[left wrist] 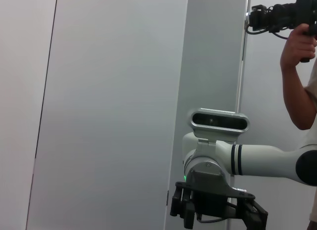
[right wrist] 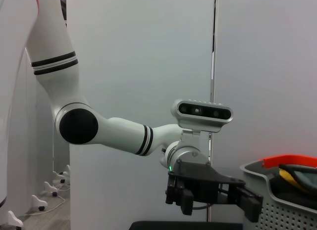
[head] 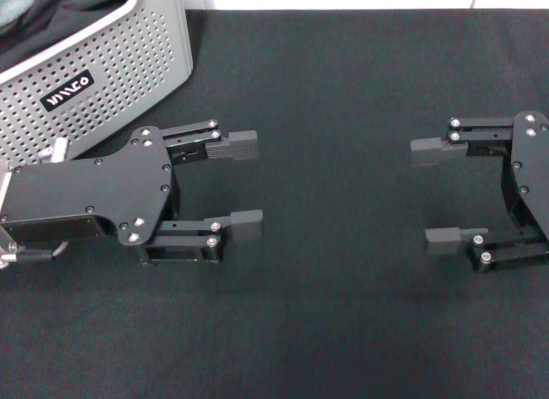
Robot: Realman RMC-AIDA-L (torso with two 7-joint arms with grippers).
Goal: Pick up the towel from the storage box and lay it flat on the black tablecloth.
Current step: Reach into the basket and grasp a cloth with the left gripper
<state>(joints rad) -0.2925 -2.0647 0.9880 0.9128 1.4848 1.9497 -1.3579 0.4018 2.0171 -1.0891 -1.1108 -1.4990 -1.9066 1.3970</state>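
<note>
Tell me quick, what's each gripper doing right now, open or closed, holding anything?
Left gripper: open, empty, over the black tablecloth beside the storage box.
Right gripper: open, empty, over the tablecloth.

A robotics lab, this: plain grey partition panels (left wrist: 114,111) all round, a person (left wrist: 302,67) filming with a handheld camera rig (left wrist: 277,15), white tripod feet (right wrist: 42,200) on the floor

White arms banded black, black screw-studded left gripper (head: 244,183), right gripper (head: 439,193)
</note>
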